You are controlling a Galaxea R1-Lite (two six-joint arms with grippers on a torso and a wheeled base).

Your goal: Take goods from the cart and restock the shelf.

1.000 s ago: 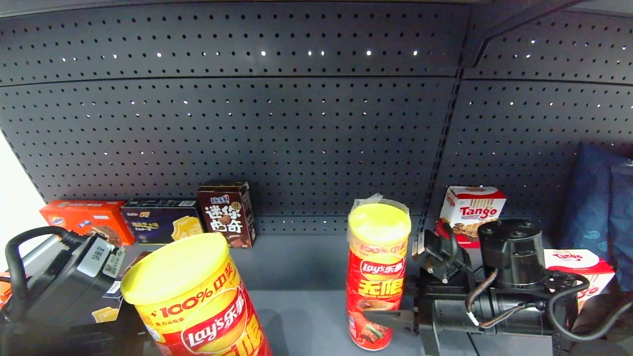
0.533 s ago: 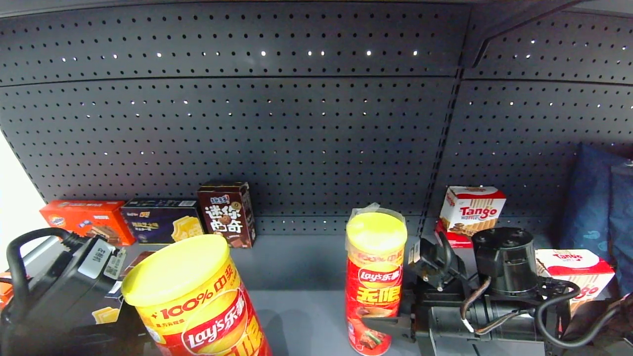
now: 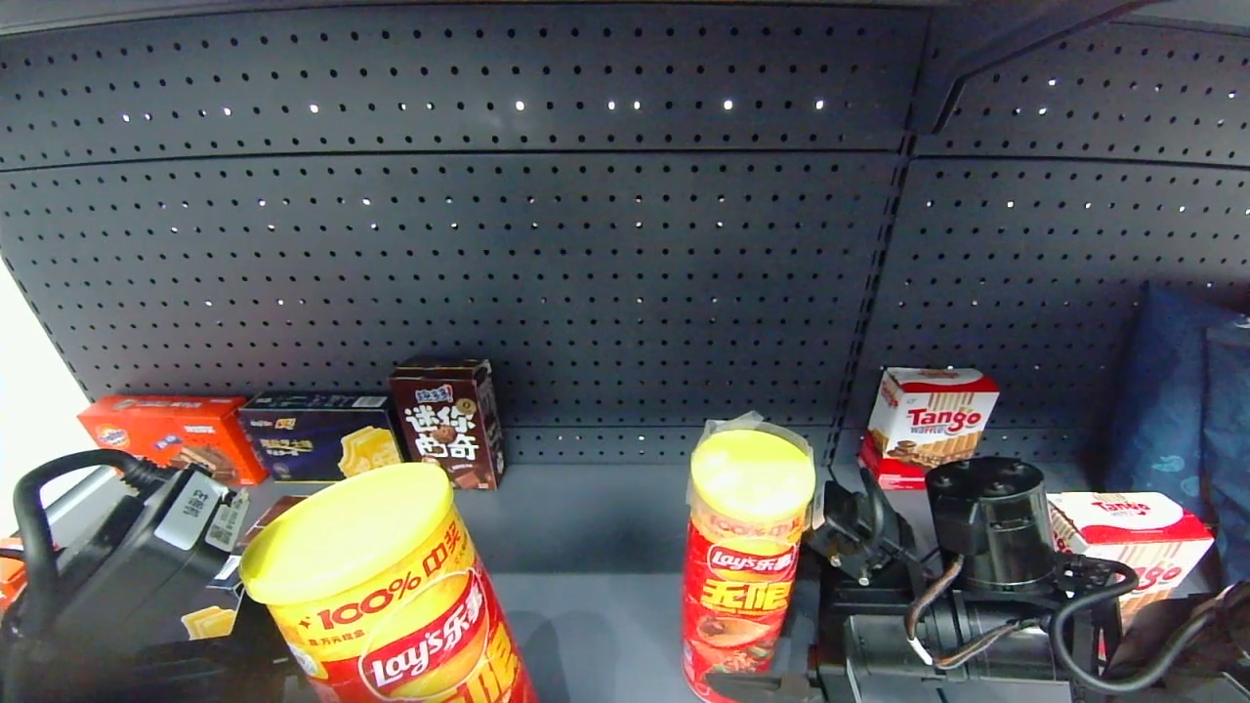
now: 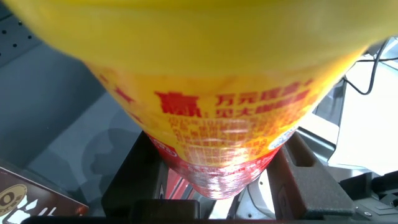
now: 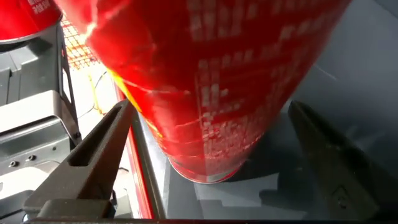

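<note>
Fingers (image 4: 134, 171) of the left gripper (image 4: 214, 186) pinch a tall yellow-and-red cardboard crisp tube with a yellow plastic lid (image 3: 381, 586) low on its body, one on each side. The tube leans a little between them and appears to hang clear of the grey metal shelf board (image 3: 586, 547), near its front edge. Gripping it so low keeps the fingers away from the lid and should let the base go down first.

Beyond these fingers, three cartons line the perforated back panel. They are a flat orange carton (image 3: 171, 430), a dark blue carton (image 3: 317, 434) and an upright dark brown carton (image 3: 449, 420). The bare board just to their right looks like the likely place for the tube.

Further right, the fingers (image 5: 93, 155) of the right gripper (image 5: 211, 115) are spread wide around a similar red crisp tube with a yellow lid (image 3: 747, 566). There is a gap on each side, and neither finger seems to touch it. The tube stands upright between them on its own base on the board, near the front. It looks placed and let go, with the spread giving room to back away. Because it is narrow and tall, a brush from either finger could tip it.

Beyond these fingers and to the right, a white-and-red wafer box (image 3: 933, 415) stands at the back, and a second wafer box (image 3: 1133, 537) lies nearer.
</note>
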